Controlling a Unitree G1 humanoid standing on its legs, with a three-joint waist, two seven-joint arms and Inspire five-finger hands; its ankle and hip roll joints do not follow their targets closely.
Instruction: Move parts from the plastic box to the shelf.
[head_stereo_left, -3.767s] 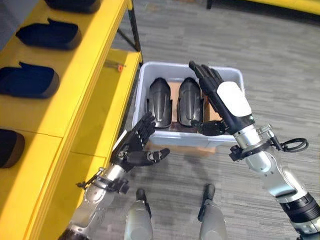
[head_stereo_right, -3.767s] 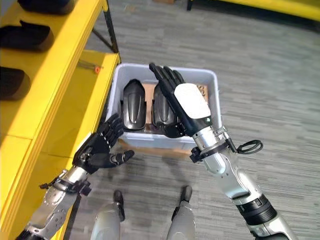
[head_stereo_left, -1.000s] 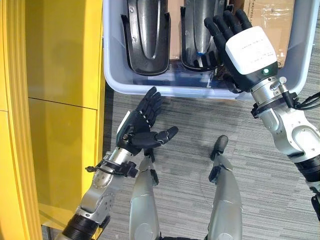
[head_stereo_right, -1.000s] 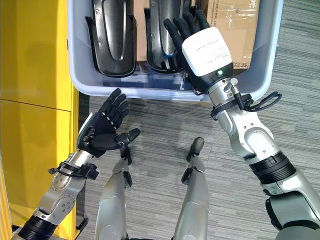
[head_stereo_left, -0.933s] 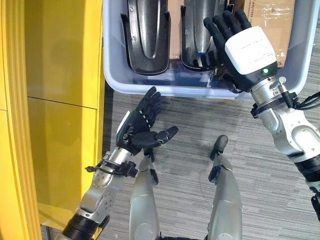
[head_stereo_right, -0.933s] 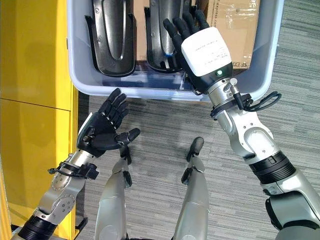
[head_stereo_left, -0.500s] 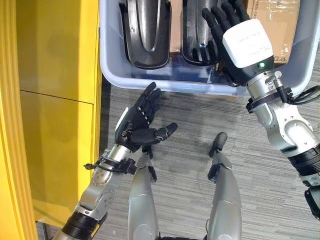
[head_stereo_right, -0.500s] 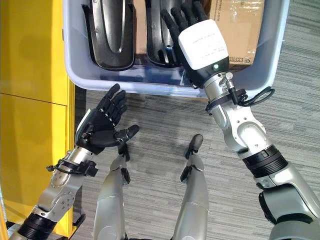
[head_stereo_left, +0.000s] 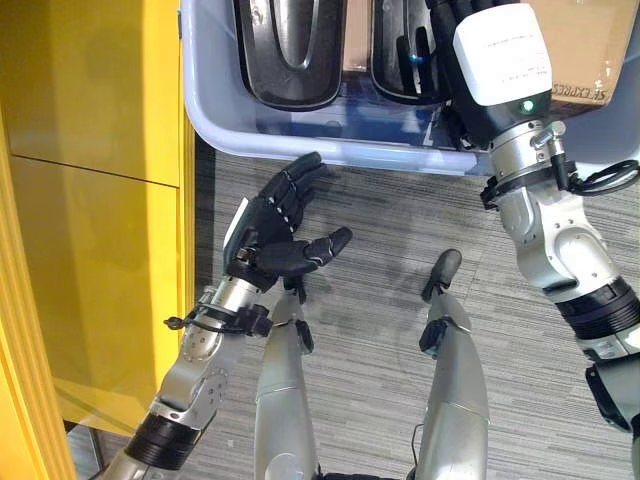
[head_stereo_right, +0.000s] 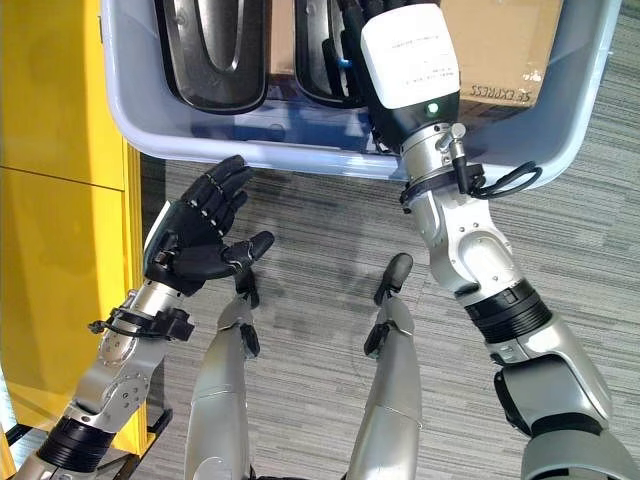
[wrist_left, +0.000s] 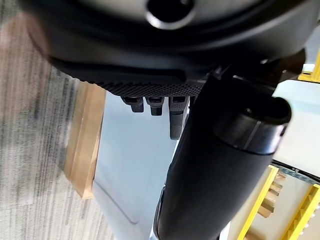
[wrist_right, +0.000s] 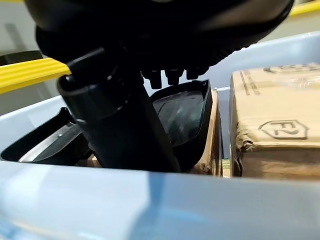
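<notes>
Shelf: yellow, I see it along the far left, beside the plastic box
Left hand: palm inward over the grey floor, just short of the box's near wall; fingers relaxed, thumb out, grasping nothing
Plastic box: grey-blue; two black parts side by side inside; cardboard box at its right end
Right hand: reaching over the right-hand part; fingers straight in my wrist view, clasping nothing
</notes>
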